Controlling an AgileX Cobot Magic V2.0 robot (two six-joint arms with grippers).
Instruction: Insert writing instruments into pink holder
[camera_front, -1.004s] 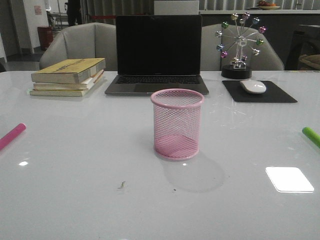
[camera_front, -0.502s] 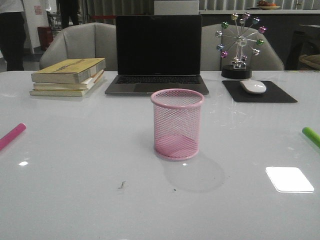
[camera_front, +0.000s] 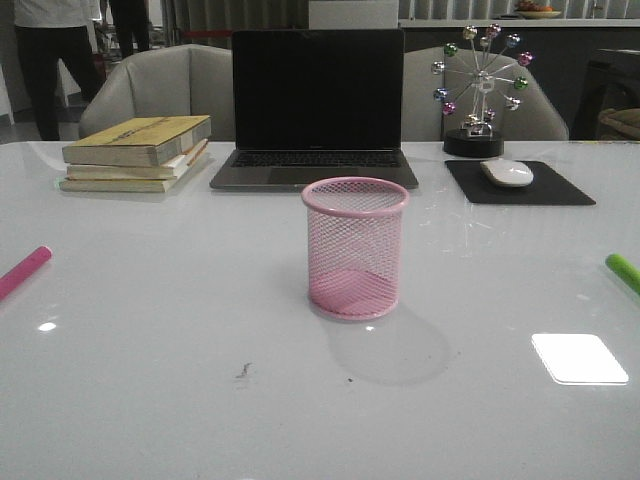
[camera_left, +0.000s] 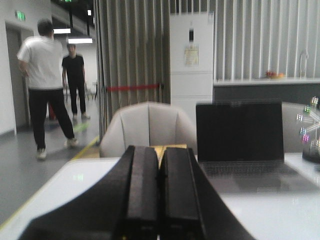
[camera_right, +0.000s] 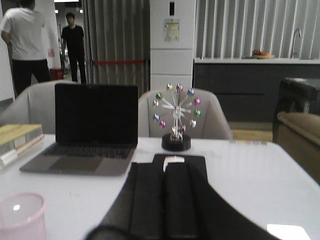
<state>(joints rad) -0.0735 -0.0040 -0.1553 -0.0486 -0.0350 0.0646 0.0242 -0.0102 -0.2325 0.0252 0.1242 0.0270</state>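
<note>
The pink wire-mesh holder (camera_front: 355, 248) stands upright and empty at the table's middle; its rim also shows in the right wrist view (camera_right: 20, 215). A magenta pen (camera_front: 24, 271) lies at the table's left edge, partly cut off by the frame. At the right edge lies a lime green pen (camera_front: 623, 270), also cut off. Neither gripper appears in the front view. In its wrist view my left gripper (camera_left: 160, 152) is shut with nothing between its fingers. My right gripper (camera_right: 166, 169) is shut and empty too, held above the table.
An open laptop (camera_front: 317, 105) sits behind the holder. Stacked books (camera_front: 137, 152) lie at the back left. A mouse (camera_front: 506, 172) on a black pad and a ferris-wheel ornament (camera_front: 479, 92) stand at the back right. Two people (camera_left: 47, 85) stand beyond the table.
Neither the holder nor the pens have moved. People in the background have walked into view at the far left.
</note>
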